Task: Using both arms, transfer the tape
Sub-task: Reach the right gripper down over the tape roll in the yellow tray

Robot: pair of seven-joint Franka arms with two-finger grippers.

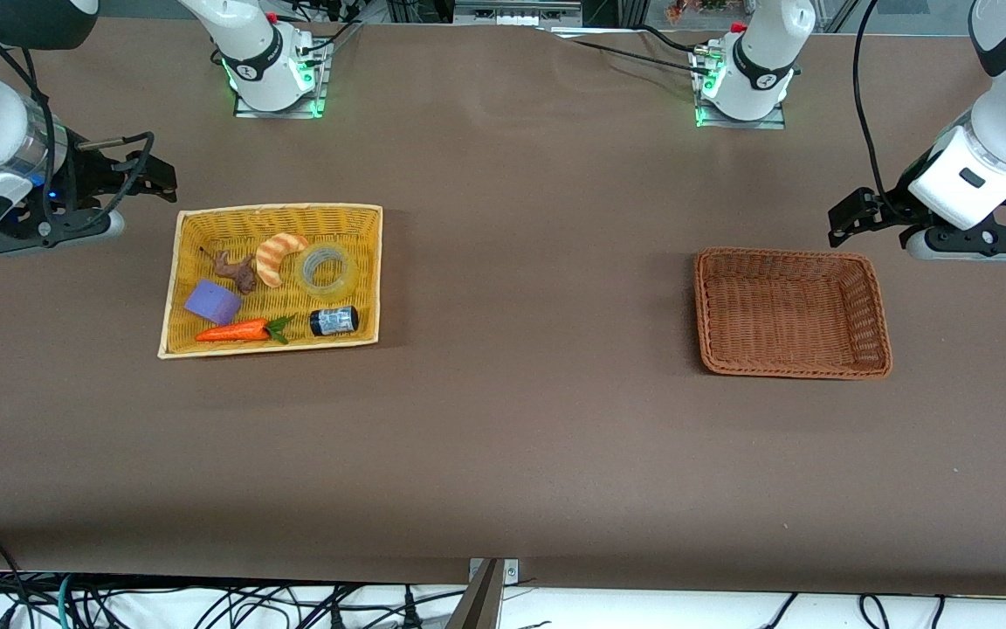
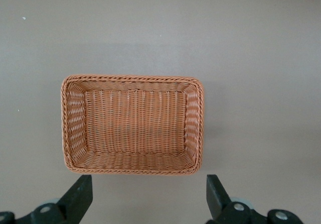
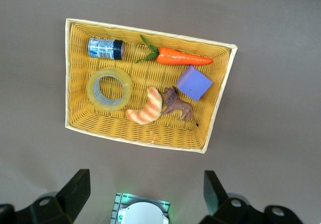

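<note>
The tape [image 1: 349, 274], a yellowish translucent ring, lies flat in a yellow wicker basket [image 1: 276, 210] toward the right arm's end of the table. The right wrist view shows the tape [image 3: 92, 89] between a dark can and a croissant toy. My right gripper [image 1: 154, 175] hangs open and empty over bare table just off that basket's corner, and its fingers frame the right wrist view [image 3: 145, 181]. My left gripper [image 1: 845, 220] hangs open and empty over the table beside a brown wicker basket [image 1: 787, 253]. That basket [image 2: 130, 77] fills the left wrist view above the left gripper [image 2: 149, 184].
The yellow basket [image 3: 150, 32] also holds a striped croissant toy [image 1: 279, 256], a dark can [image 1: 334, 320], a toy carrot [image 1: 237, 331], a purple block [image 1: 212, 302] and a brown animal figure [image 1: 237, 271]. Nothing lies in the brown basket. The right arm's base [image 3: 140, 211] shows between the right fingers.
</note>
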